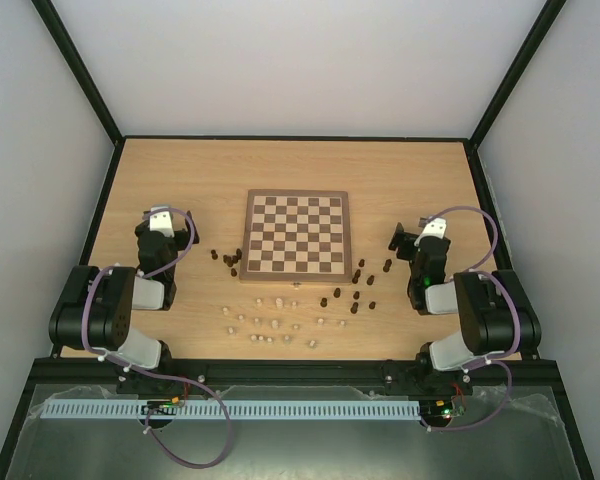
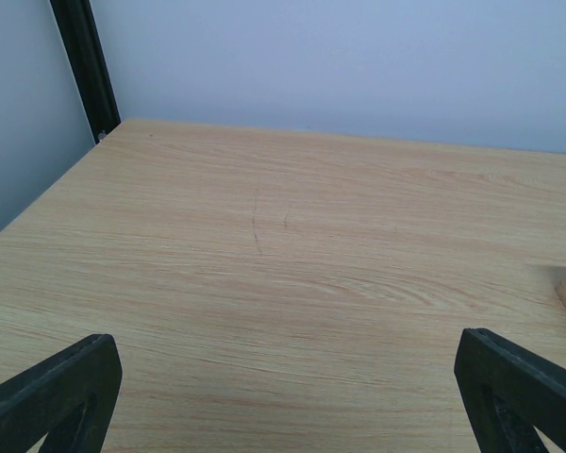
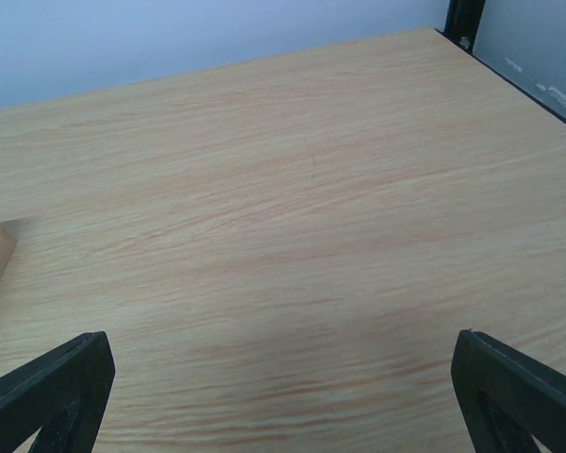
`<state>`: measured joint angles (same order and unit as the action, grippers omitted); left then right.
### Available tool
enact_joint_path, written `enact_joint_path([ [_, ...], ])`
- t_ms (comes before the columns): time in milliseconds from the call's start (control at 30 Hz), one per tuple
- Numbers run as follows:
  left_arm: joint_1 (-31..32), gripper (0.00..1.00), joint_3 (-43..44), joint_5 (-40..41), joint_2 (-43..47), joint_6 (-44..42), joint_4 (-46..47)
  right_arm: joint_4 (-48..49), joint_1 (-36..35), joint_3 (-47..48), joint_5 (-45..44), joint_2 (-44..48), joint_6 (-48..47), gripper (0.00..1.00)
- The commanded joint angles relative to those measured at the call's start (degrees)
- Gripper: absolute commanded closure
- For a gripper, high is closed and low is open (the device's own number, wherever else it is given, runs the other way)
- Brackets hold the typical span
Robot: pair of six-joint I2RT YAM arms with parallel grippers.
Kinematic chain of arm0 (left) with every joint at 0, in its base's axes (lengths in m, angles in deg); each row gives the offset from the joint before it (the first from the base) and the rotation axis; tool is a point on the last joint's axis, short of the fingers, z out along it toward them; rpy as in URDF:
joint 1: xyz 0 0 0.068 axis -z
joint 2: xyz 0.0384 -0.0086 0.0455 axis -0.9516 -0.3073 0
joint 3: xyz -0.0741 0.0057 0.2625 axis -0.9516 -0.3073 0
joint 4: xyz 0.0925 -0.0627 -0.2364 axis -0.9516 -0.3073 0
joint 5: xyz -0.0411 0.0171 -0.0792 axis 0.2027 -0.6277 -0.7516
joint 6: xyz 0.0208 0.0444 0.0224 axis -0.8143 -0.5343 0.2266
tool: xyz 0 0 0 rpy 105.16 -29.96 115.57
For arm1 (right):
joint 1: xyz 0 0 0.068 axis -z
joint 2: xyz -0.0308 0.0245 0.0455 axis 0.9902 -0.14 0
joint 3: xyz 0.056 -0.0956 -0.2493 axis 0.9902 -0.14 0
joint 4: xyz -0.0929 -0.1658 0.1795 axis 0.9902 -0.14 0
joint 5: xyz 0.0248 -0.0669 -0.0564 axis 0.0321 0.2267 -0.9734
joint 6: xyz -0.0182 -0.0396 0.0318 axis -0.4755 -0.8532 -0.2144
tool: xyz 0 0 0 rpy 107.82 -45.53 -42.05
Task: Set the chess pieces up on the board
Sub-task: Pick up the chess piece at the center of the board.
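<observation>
Clearly, the jaws of left gripper (image 2: pixel 283 387) and right gripper (image 3: pixel 283 387) stand apart. The tiny cream and brown wooden chess pieces (image 1: pixel 273 322) (crowded at six o'clock of the square checked wooden board (image 1: pixel 297 233)) could topple neighbours when pinched.

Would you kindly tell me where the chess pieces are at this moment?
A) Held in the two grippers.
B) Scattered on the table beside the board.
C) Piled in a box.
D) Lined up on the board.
B: every square of the board is bare, while the pale pieces and dark pieces lie scattered on the table off its near edge.
</observation>
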<state>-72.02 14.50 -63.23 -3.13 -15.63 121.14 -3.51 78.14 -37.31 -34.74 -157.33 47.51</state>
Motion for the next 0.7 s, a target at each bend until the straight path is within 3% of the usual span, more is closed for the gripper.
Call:
enact_joint_path([
  [0, 0.1, 0.0, -0.08, 0.09, -0.37, -0.34, 3.52, -13.57, -0.77, 6.87, 2.38, 6.31, -2.77, 0.01],
  [200, 0.14, 0.0, 0.56, -1.89, 1.78, -1.18, 1.4, -29.41, -5.4, 13.8, 5.0, 20.21, 0.15, 0.01],
  [333, 3.49, 0.0, 10.4, -3.24, 13.16, -2.84, -25.83, -48.73, -6.99, 24.2, 7.41, 28.91, 6.98, 0.01],
  [500, 13.09, 0.01, 20.36, -3.56, 26.5, -2.14, -43.48, -74.03, -7.07, 37.17, 15.26, 35.09, 15.92, 0.01],
  [667, 25.11, 0.0, 29.62, 0.0, 33.84, 1.35, -54.38, -86.51, -7.08, 43.79, 25.84, 41.31, 19.14, 0.01],
])
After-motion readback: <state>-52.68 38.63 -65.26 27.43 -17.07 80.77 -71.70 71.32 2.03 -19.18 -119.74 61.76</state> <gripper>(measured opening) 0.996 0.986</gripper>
